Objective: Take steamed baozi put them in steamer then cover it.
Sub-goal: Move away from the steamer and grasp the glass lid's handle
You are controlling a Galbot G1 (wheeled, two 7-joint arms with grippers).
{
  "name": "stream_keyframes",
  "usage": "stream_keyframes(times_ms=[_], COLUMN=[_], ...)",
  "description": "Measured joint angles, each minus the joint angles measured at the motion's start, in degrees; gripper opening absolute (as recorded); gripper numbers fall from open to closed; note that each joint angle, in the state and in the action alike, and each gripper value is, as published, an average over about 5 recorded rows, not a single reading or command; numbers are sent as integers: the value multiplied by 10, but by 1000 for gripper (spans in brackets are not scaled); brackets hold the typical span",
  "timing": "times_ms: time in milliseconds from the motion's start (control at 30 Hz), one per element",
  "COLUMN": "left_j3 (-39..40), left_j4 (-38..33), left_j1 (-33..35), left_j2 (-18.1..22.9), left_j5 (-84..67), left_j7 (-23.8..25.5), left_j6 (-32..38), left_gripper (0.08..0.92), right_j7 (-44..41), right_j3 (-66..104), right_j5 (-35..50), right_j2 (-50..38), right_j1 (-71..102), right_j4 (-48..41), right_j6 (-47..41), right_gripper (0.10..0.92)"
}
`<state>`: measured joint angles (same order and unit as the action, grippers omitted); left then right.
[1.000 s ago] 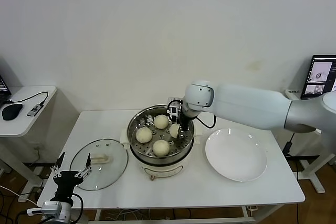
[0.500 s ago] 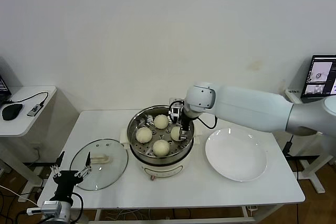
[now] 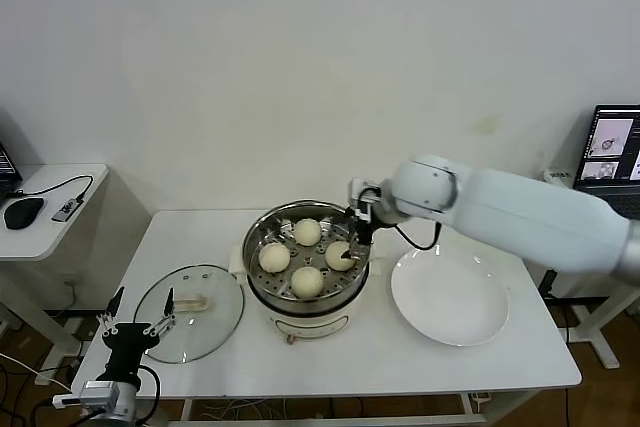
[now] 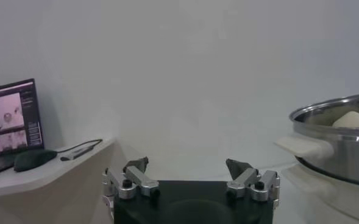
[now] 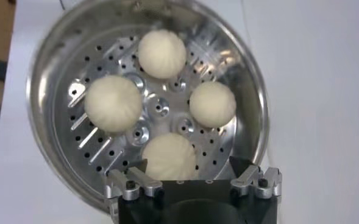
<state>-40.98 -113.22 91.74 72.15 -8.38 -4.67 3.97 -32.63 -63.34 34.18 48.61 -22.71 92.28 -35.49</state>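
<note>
Four buns (image 3: 308, 281) are sitting in the steamer (image 3: 262, 292), centre of the head frame, on its perforated tray. R gripper (image 3: 353, 232) is hovering over the pot's right rim w/ fingers apart, holding nothing. Lid (image 3: 189, 325) is lying flat on the table (image 3: 380, 362), lower left, apart from the pot. L gripper (image 3: 134, 327) is sitting low at bottom left, fingers spread, empty. White plate (image 3: 450, 295) is lying right of the pot.

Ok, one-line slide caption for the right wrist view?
Open right gripper above the steamer, all four steamed baozi resting on its perforated tray.
</note>
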Motion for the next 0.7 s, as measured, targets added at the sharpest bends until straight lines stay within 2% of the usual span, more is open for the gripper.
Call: stream_keyframes(times_ms=[167,367,533,700], left_j3=[3,3,6,14], left_j4=[-1,-3,-6,-7], left_j1=[-1,0,1,0], left_j2=[3,2,1,1], left_j5=[3,1,-2,1], left_j7=[0,-2,-9,-16], left_j6=[-2,-4,-7,-14], left_gripper=[823,823,823,823], right_j7=[68,139,171,181], right_j3=[90,279,468,649], right_j5=[-4,-42,-101,-165], right_j2=[-65,-107,-91,-29], right_j1=[97,297,485,655], right_j4=[55,103,130,148], right_j6=[56,141,223,302], right_gripper=[823,823,823,823])
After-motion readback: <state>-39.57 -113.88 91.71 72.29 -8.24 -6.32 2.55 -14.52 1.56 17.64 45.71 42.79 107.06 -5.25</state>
